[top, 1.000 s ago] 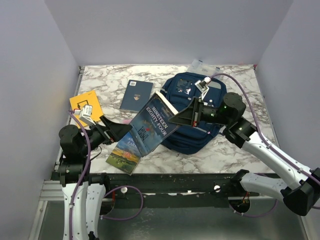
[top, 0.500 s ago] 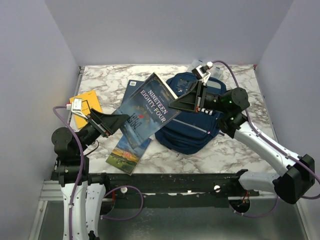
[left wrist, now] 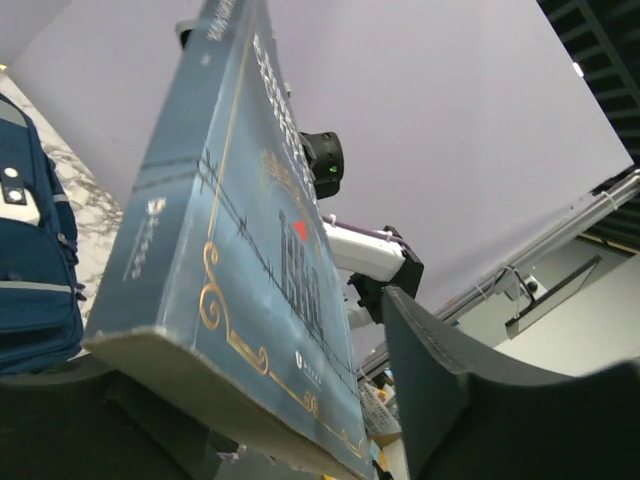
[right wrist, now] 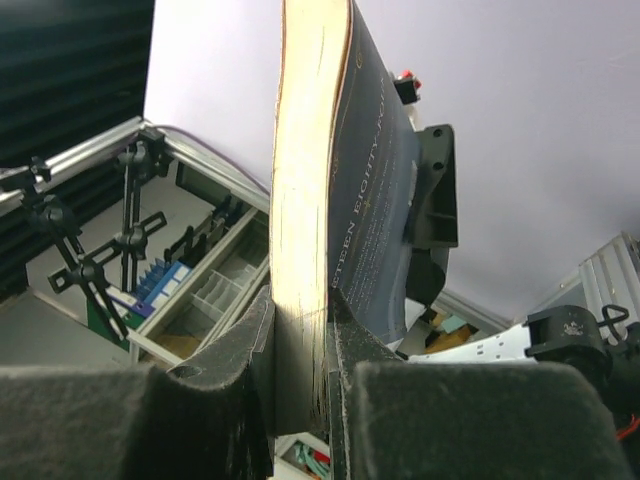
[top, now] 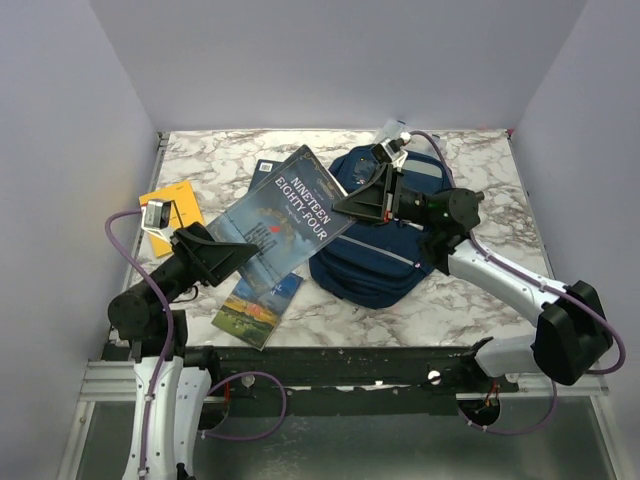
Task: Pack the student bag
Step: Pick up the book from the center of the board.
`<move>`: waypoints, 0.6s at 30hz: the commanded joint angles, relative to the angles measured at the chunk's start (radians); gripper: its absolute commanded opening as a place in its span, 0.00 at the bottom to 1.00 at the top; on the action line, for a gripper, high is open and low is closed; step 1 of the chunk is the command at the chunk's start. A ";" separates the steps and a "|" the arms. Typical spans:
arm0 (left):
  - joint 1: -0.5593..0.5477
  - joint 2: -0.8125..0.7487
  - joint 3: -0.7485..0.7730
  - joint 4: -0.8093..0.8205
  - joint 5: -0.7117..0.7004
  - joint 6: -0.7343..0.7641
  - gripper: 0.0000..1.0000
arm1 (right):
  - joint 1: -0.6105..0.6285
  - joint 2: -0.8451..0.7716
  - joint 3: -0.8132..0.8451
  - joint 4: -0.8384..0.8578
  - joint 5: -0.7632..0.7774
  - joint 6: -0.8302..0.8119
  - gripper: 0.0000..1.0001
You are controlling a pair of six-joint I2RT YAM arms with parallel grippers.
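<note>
Now the Nineteen Eighty-Four book (top: 288,212) sits nearer eleven o'clock; your right gripper (top: 347,203) clamps it, left gripper (top: 243,256) gapes around it.

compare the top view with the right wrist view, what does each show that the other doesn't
Only the top view: the student bag on the marble table, a yellow booklet and a second book. Only the right wrist view: page edges pinched between its fingers, and shelving outside the cell. Both: the right claw shut on the Nineteen Eighty-Four book.
</note>
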 commanded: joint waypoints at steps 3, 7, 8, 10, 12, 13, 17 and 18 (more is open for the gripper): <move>-0.053 0.005 -0.052 0.093 -0.037 -0.031 0.60 | -0.005 0.013 -0.033 0.132 0.174 -0.001 0.01; -0.062 0.018 -0.054 0.098 -0.059 -0.003 0.44 | -0.004 0.027 -0.049 0.119 0.187 -0.033 0.01; -0.062 0.022 -0.052 0.097 -0.059 0.008 0.39 | -0.004 0.029 -0.059 0.115 0.187 -0.042 0.01; -0.062 0.036 -0.053 0.098 -0.052 0.029 0.26 | -0.004 0.026 -0.078 0.077 0.176 -0.077 0.01; -0.062 0.050 -0.063 0.098 -0.047 0.057 0.13 | -0.005 0.012 -0.100 -0.018 0.151 -0.156 0.10; -0.062 0.059 -0.071 0.092 -0.045 0.082 0.09 | -0.008 -0.007 -0.118 -0.094 0.145 -0.214 0.19; -0.060 0.089 -0.099 -0.052 -0.056 0.257 0.00 | -0.027 -0.101 -0.137 -0.569 0.199 -0.555 0.52; -0.058 0.095 -0.100 -0.105 -0.067 0.307 0.00 | -0.027 -0.134 -0.126 -0.718 0.262 -0.651 0.59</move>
